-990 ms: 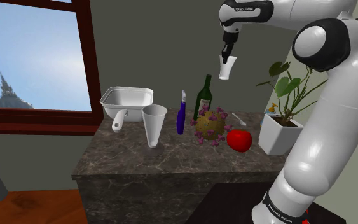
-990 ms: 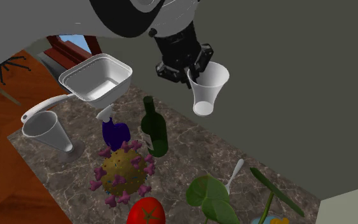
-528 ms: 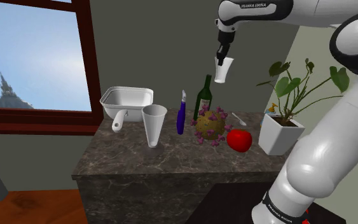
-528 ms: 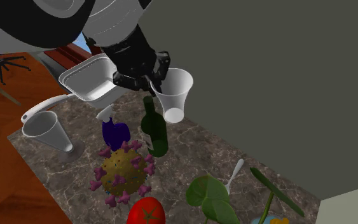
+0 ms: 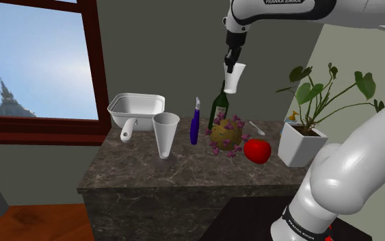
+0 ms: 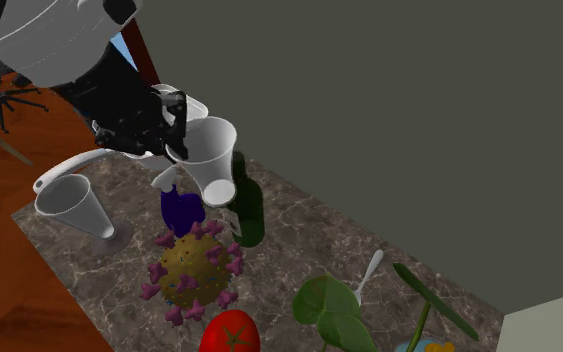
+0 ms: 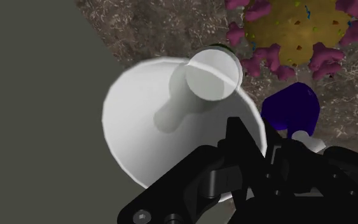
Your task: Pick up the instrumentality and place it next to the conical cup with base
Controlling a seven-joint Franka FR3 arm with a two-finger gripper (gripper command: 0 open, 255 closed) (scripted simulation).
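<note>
White in render, the pan stood farthest to the shoulder view's left on the stone-patterned table. The conical cup with base stood just beside it, followed by the purple spray bottle and the green bottle. High over the bottle, the tool gripped the white funnel by one edge of its rim, well clear of the table. Judged hazards: the one-sided grip could let the funnel swing or slip in transit, a low descent could strike and topple the green bottle or the spray bottle, and a release too close could tip the narrow-footed cup. Compared with one second earlier, tool and funnel had shifted towards the shoulder view's left, from beside the bottle to nearly above it, at similar height.
</note>
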